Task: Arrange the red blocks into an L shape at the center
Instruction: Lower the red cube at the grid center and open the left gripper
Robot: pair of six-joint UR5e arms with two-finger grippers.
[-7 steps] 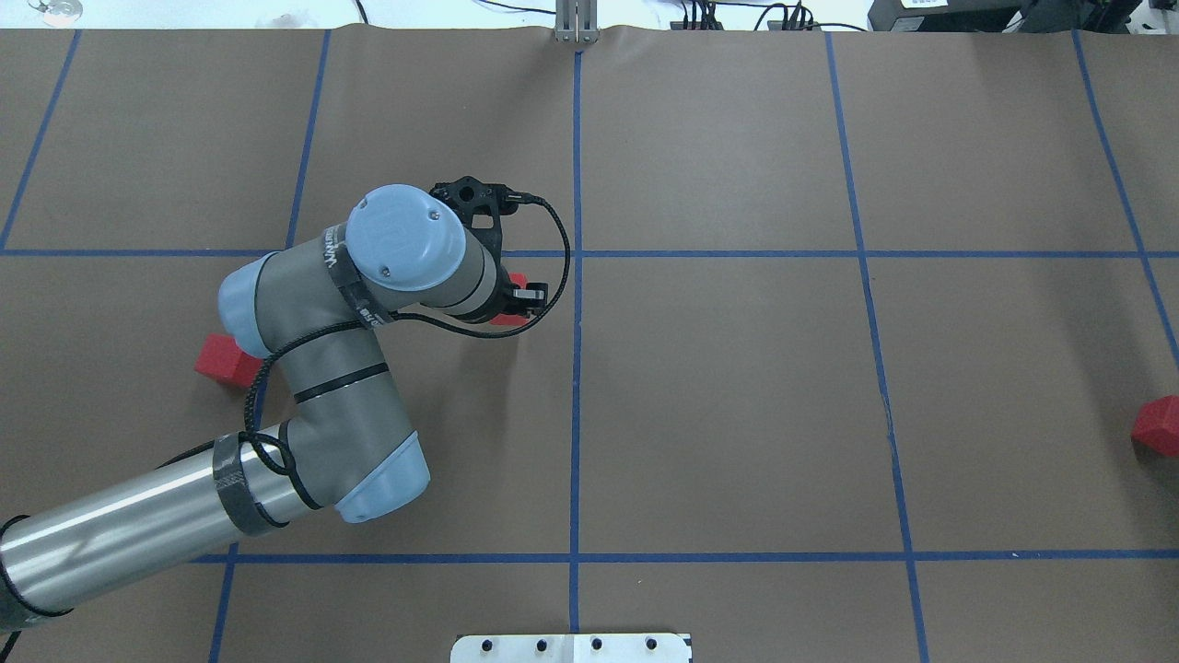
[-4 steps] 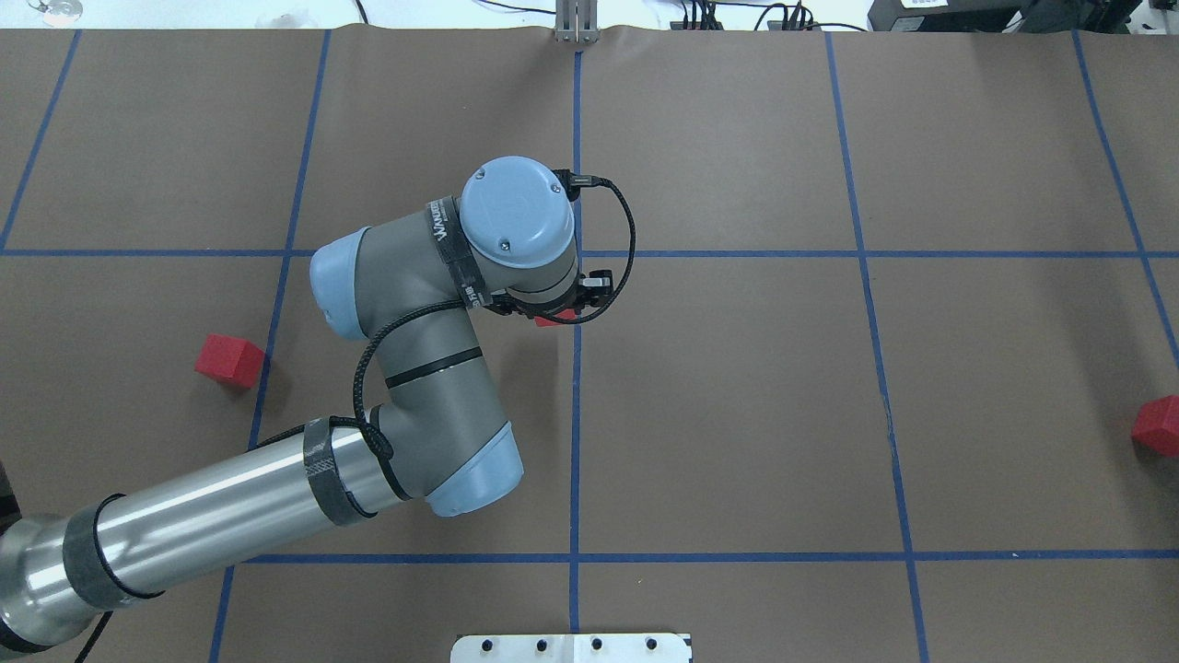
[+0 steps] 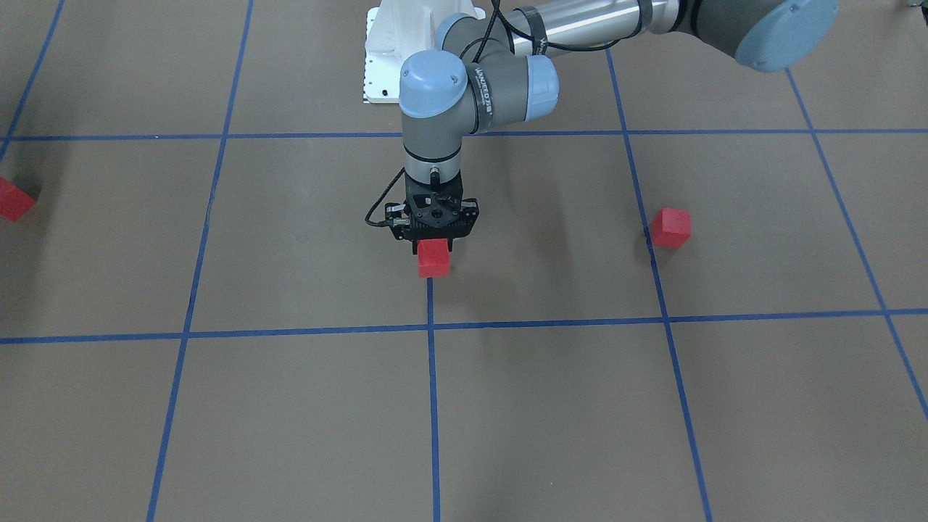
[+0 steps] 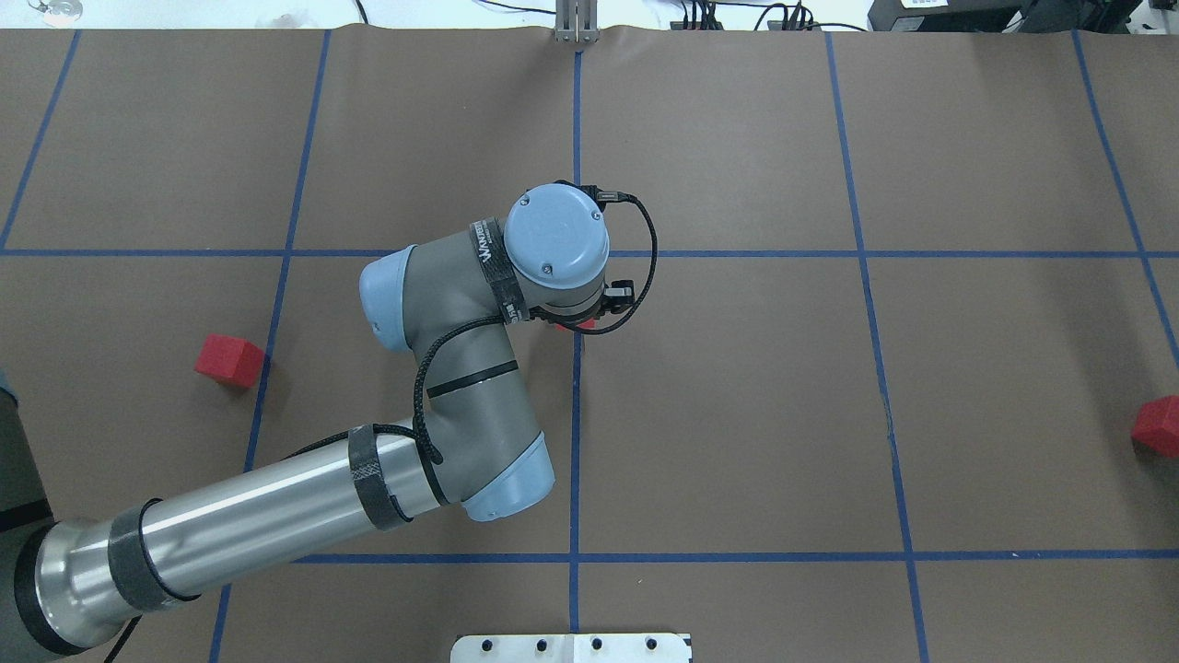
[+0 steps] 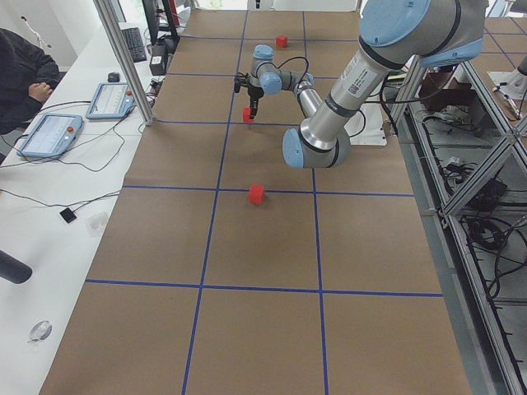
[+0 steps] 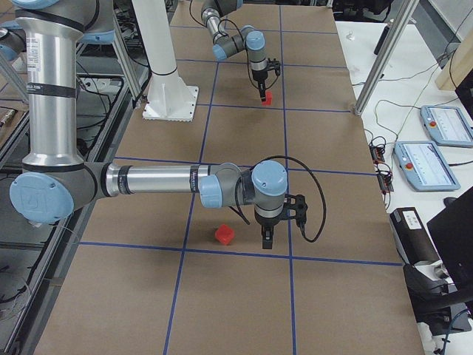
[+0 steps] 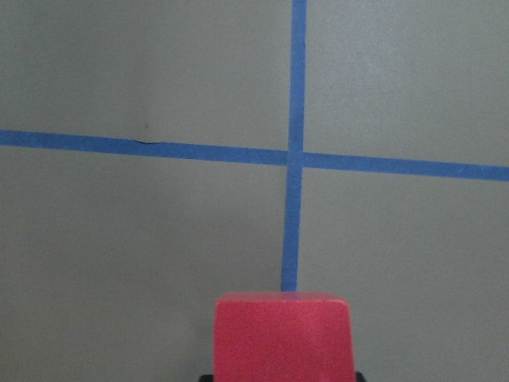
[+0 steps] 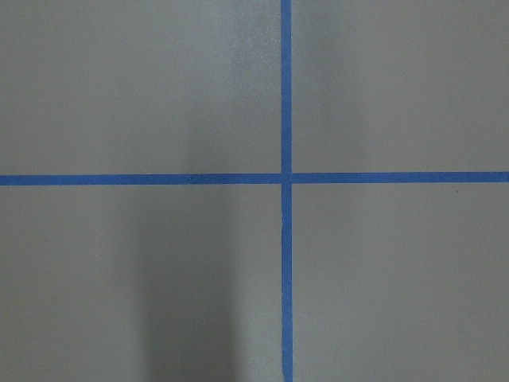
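Observation:
My left gripper (image 3: 433,249) is shut on a red block (image 3: 433,264). It holds the block low over the middle tape line, just on the robot's side of the center crossing (image 3: 430,326). The block fills the bottom of the left wrist view (image 7: 282,338) and shows as a sliver under the wrist in the overhead view (image 4: 578,323). A second red block (image 4: 228,359) lies at the left and a third (image 4: 1159,425) at the right edge. My right gripper (image 6: 266,238) hangs beside the third block (image 6: 224,235). I cannot tell whether it is open or shut.
The white robot base plate (image 4: 571,647) sits at the near edge. A metal post (image 4: 576,23) stands at the far edge on the middle line. An operator (image 5: 25,74) sits by tablets beyond the far side.
My left arm has swung right with the red block, from left of the middle tape line to right over it. The other two blocks have not moved.

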